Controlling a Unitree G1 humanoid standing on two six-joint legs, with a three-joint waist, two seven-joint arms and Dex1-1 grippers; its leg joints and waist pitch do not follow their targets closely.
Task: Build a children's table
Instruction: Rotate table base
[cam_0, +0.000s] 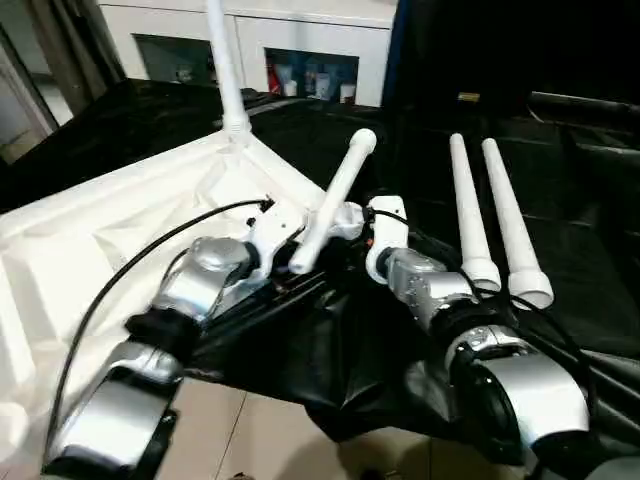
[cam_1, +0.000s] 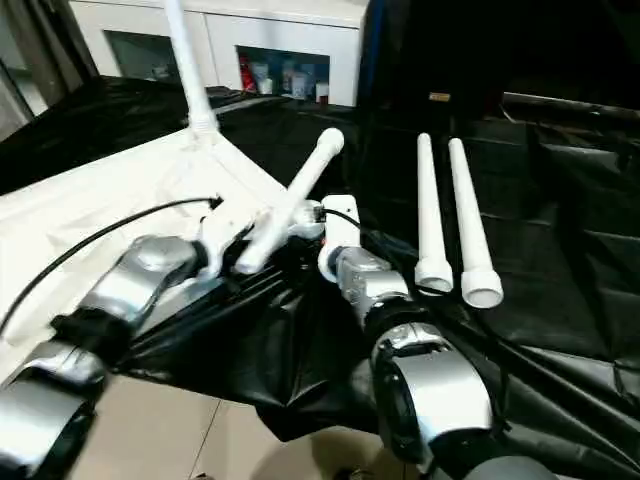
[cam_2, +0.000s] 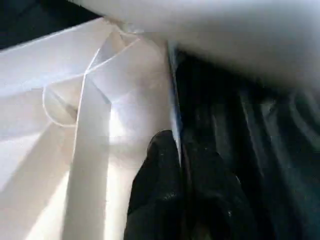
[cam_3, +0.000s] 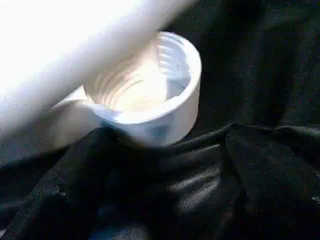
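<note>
Left claw (cam_0: 285, 235) of mine is pressed together, sitting right at the near corner of the tabletop (cam_0: 90, 230), with a white leg (cam_0: 335, 195) slanting up out of that spot toward the back. The fingers aren't pinching that leg. From my left wrist I see two black fingers pinching the tabletop's edge, ribs of the underside spreading out beside it.

Right claw (cam_0: 385, 235) is spread wide, hovering just beside the leg's lower end. From that wrist I'm looking straight into the threaded round corner socket (cam_3: 150, 90), with the leg crossing over it and black cloth (cam_3: 240, 175) all around.

Tabletop lies upside down on the black cloth, to my left. One leg (cam_0: 228, 70) already stands upright in the far corner. Two more legs (cam_0: 495, 220) lie side by side on the cloth to my right, well apart from the tabletop. White cabinet (cam_0: 300, 40) with glass doors at the back.
</note>
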